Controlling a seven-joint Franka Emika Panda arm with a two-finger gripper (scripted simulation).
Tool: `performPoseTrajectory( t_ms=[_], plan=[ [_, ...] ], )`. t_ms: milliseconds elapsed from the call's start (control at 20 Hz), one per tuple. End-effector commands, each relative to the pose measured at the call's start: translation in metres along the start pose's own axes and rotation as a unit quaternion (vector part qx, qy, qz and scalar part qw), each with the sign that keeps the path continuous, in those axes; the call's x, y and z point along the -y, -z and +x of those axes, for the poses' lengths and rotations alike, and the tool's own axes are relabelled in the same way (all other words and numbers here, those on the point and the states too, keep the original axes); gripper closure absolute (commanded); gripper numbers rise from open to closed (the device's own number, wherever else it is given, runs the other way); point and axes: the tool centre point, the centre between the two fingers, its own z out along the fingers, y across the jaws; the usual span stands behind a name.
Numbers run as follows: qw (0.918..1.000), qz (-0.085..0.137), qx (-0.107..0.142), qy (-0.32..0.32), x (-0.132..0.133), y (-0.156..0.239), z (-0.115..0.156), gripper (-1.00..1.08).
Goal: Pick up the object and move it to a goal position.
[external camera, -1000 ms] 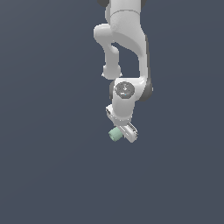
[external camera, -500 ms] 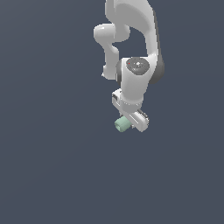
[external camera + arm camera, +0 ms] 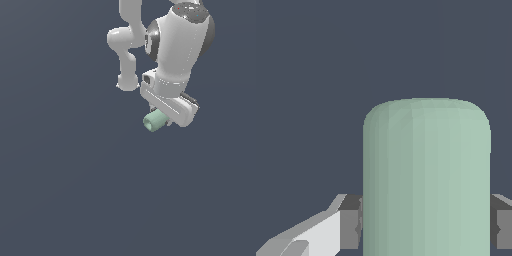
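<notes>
My gripper (image 3: 161,118) is closed on the object (image 3: 154,121), a small pale mint-green cylinder with a plain matte surface. In the wrist view the object (image 3: 426,180) fills the space between my jaws, and a dark pad (image 3: 350,222) presses against its side on one flank while the second pad sits at the other flank, so the jaws stand only as far apart as the cylinder is wide. Its rounded end pokes out well past my fingertips.

In the exterior view the cylinder juts from under my white hand toward the exterior view's left, lying roughly sideways rather than upright, though from that angle my fingers are mostly hidden behind the hand and I cannot make out exactly where they meet it. The arm (image 3: 175,45) rises above the hand and bends back out of the top of that view.

Around my jaws there is only flat dark blue-grey background (image 3: 60,190); I see no container in either view.
</notes>
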Motion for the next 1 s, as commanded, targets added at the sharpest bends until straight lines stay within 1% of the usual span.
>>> performPoseTrajectory(
  t_ms=[0, 600, 950],
  plan=[
    [1.0000, -0.001, 0.000, 0.000, 0.003, 0.029, -0.010, 1.08],
    [1.0000, 0.000, 0.000, 0.000, 0.022, 0.156, -0.054, 1.08],
    [1.0000, 0.000, 0.001, 0.000, 0.032, 0.206, -0.071, 1.08]
  ],
)
